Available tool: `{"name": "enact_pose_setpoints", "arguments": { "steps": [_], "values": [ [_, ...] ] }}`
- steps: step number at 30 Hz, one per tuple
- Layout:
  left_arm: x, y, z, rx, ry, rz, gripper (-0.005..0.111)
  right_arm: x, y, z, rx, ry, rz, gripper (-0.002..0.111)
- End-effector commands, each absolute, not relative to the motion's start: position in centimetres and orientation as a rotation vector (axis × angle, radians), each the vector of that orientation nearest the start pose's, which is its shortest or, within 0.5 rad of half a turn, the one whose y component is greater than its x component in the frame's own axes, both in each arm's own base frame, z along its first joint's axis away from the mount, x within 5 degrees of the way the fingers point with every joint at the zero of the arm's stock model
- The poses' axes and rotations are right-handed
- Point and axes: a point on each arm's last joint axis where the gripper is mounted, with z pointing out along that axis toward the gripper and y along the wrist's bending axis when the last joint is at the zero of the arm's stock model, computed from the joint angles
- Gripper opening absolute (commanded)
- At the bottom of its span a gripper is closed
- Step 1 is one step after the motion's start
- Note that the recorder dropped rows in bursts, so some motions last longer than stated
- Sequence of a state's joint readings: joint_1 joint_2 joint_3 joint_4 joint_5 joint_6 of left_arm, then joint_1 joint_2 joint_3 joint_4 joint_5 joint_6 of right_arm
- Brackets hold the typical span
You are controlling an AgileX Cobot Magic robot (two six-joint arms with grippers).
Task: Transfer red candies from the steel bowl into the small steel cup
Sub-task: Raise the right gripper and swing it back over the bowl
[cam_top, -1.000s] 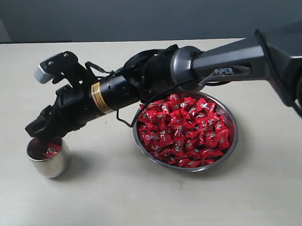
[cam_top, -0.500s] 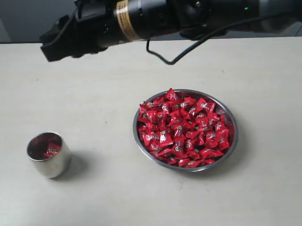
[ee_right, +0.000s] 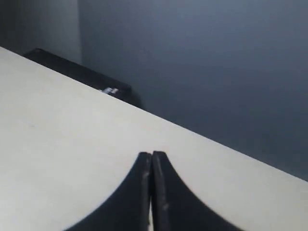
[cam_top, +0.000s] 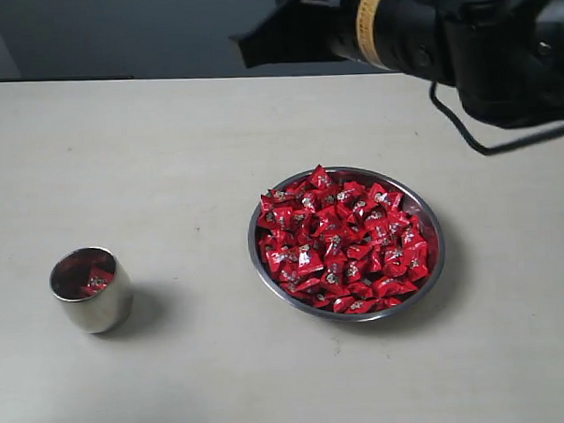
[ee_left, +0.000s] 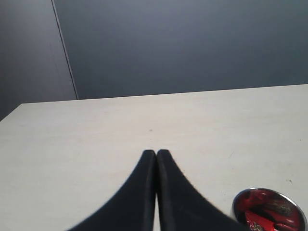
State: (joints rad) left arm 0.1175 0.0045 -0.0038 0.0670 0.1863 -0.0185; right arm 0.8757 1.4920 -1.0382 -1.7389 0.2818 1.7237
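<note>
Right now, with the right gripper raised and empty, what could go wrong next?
The shiny red foil-wrapped candies are heaped to the rim of the wide shallow steel bowl, so a grab near the edge may push some out. The small rounded steel cup has a narrow mouth and stands free, so a release could miss, or a low approach could tip it. The right gripper is shut; it must open before descending.

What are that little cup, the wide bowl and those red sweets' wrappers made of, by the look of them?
Small cup: polished metal, likely steel; its wall mirrors the table. Bowl: same shiny metal, bright thin rim. Red candies: glossy wrappers, foil or plastic film; glints and crimped ends fit either.
</note>
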Motion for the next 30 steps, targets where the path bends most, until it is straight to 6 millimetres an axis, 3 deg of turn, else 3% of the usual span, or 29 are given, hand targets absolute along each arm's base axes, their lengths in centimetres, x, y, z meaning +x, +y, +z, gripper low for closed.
{"name": "enact_pose_setpoints", "arguments": {
  "steps": [1, 5, 15, 22, 30],
  "values": [
    [5.6, 0.8, 19.7, -0.068, 1.664, 0.135, 0.0, 22.7, 20.7, 29.5, -0.559, 1.838, 0.21, -0.001],
    [5.6, 0.8, 19.7, -0.068, 1.665, 0.135, 0.0, 21.1, 17.4, 28.0, -0.539, 1.892, 0.192, -0.001],
    [5.6, 0.8, 19.7, -0.068, 1.664, 0.135, 0.0, 18.3, 11.6, 25.0, -0.511, 1.985, 0.227, -0.001],
    [5.6, 0.8, 19.7, -0.068, 1.664, 0.135, 0.0, 18.0, 11.1, 22.4, -0.538, 2.093, 0.267, -0.001],
    [5.6, 0.8, 19.7, -0.068, 1.664, 0.135, 0.0, 18.9, 12.6, 19.8, -0.657, 2.204, 0.299, -0.001]
  ]
}}
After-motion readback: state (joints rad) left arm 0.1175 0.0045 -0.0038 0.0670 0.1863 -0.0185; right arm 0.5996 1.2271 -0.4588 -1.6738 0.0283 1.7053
